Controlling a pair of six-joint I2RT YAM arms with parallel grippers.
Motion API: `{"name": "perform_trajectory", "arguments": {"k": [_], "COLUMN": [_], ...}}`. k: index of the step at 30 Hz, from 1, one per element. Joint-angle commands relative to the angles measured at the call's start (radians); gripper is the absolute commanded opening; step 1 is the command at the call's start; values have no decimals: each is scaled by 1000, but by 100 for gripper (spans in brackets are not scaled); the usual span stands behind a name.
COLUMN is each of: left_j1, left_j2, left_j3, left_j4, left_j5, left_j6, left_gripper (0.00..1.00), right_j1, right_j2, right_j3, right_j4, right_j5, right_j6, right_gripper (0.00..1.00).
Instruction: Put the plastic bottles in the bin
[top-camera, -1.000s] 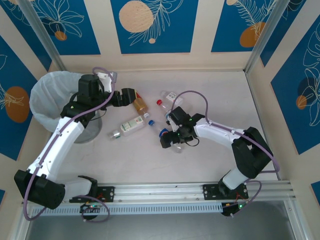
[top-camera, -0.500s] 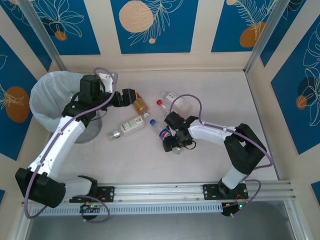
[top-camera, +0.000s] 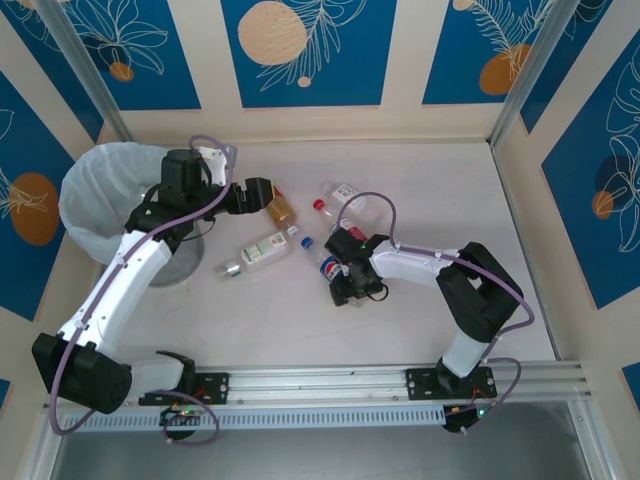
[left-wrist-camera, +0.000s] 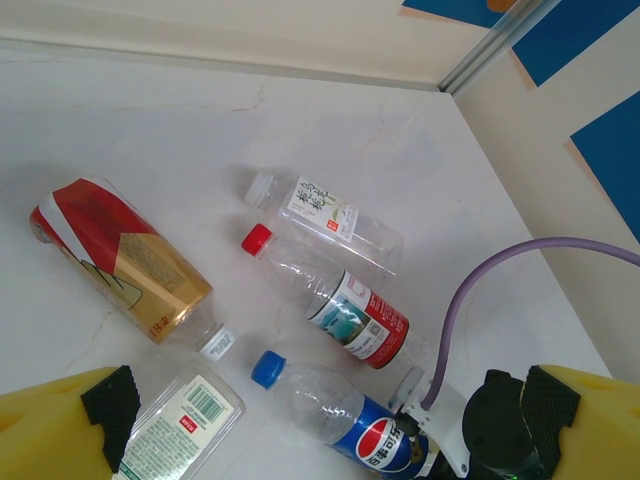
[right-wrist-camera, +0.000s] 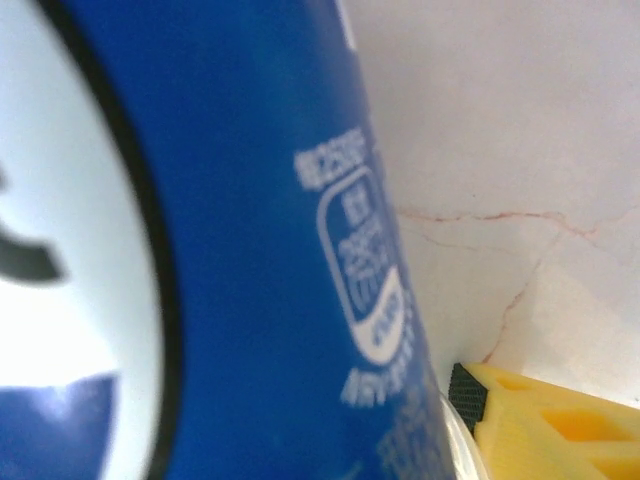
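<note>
Our right gripper (top-camera: 343, 287) sits low over the blue Pepsi-style bottle (top-camera: 328, 266). Its label crowds the wrist camera, with one yellow finger (right-wrist-camera: 540, 420) just beside it. We cannot tell whether the jaws have pinched the bottle yet.

We judge the step in hand to be the grasp of this bottle, which lies on its side near mid-table. The next move calls for a firm hold across the round body and a lift clear of the neighbours. Then comes a long carry toward ten o'clock, where the bin (top-camera: 72, 190) stands at the left side.

At twelve o'clock from the gripper lies the red-capped bottle (top-camera: 330, 215), with the green-and-white bottle (top-camera: 345, 191) beyond it. At ten o'clock is the white-labelled bottle (top-camera: 262, 250). Past it lies the orange bottle (top-camera: 280, 208), just by our left gripper (top-camera: 262, 195), whose jaws are spread wide and empty.

The table (top-camera: 430, 190) is pale and faintly veined. The walls (top-camera: 300, 50) are cream with blue panels bearing orange discs.
</note>
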Motion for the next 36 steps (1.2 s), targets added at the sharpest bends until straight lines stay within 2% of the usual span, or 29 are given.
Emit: {"name": "perform_trajectory", "arguments": {"k": [1, 6, 16, 21, 25, 29, 36], "left_j1": [-12, -11, -11, -11, -11, -13, -25], "left_j2": [7, 10, 10, -3, -10, -22, -41], "left_j3": [-2, -4, -19, -51, -94, -146, -199], "left_j4": [-8, -11, -18, 21, 92, 220, 337], "left_j5": [1, -7, -41, -39, 24, 149, 209], "left_j6": [20, 16, -26, -42, -59, -72, -108], "left_gripper": [99, 99, 99, 99, 99, 99, 99], "right_j1": [15, 26, 35, 35, 34, 34, 26], "right_j2": [6, -21, -126, -196, -255, -317, -382], "right_j3": [5, 6, -4, -15, -21, -48, -94], "right_j4": [-7, 7, 44, 81, 128, 223, 374], "right_j5": [11, 3, 21, 38, 28, -27, -110], "right_j6": [3, -11, 16, 30, 33, 37, 62], "right_gripper": [66, 55, 44, 24, 0, 0, 0]}}
